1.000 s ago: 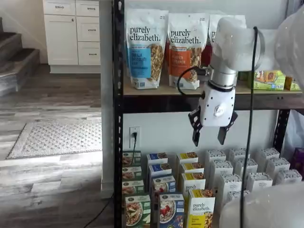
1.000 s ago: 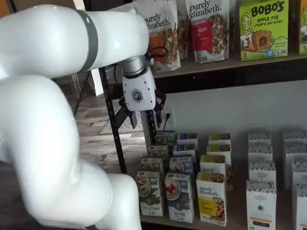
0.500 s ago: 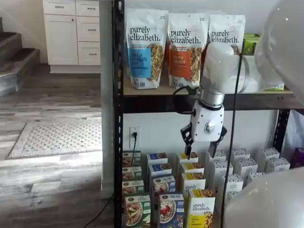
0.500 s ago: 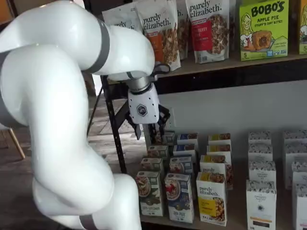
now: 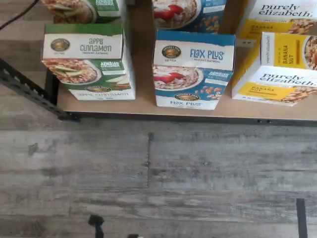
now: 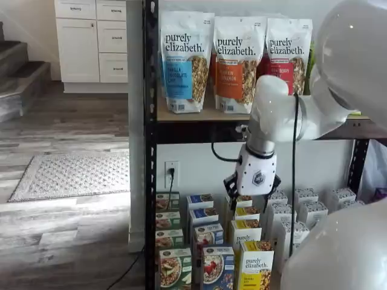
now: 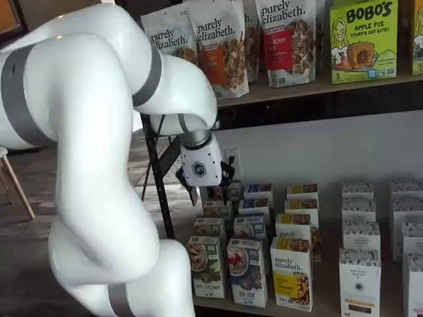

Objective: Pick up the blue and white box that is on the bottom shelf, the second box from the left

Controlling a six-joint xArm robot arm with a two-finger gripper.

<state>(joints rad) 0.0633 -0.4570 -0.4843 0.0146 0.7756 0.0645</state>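
The blue and white box (image 5: 193, 69) reads "Flax Plus" and stands upright at the front edge of the bottom shelf (image 5: 143, 106), between a green-and-white box (image 5: 86, 62) and a yellow-and-white box (image 5: 282, 69). It shows in both shelf views (image 6: 217, 266) (image 7: 248, 271), with more blue boxes in a row behind it. My gripper (image 6: 253, 200) (image 7: 208, 195) hangs fingers down over the floor in front of the shelf, higher than the front blue box and apart from it. A gap shows between its black fingers and nothing is in them. The fingers show at the bottom of the wrist view.
Black rack post (image 6: 149, 145) stands left of the boxes. Tall granola bags (image 6: 184, 60) sit on the brown board above. White patterned boxes (image 7: 360, 238) fill the shelf's right side. Wood floor (image 5: 148, 173) lies in front. My white arm (image 7: 99, 132) blocks much of one view.
The gripper has come down from below the brown board to in front of the small boxes and shifted toward the blue and green rows. It stays open and empty.
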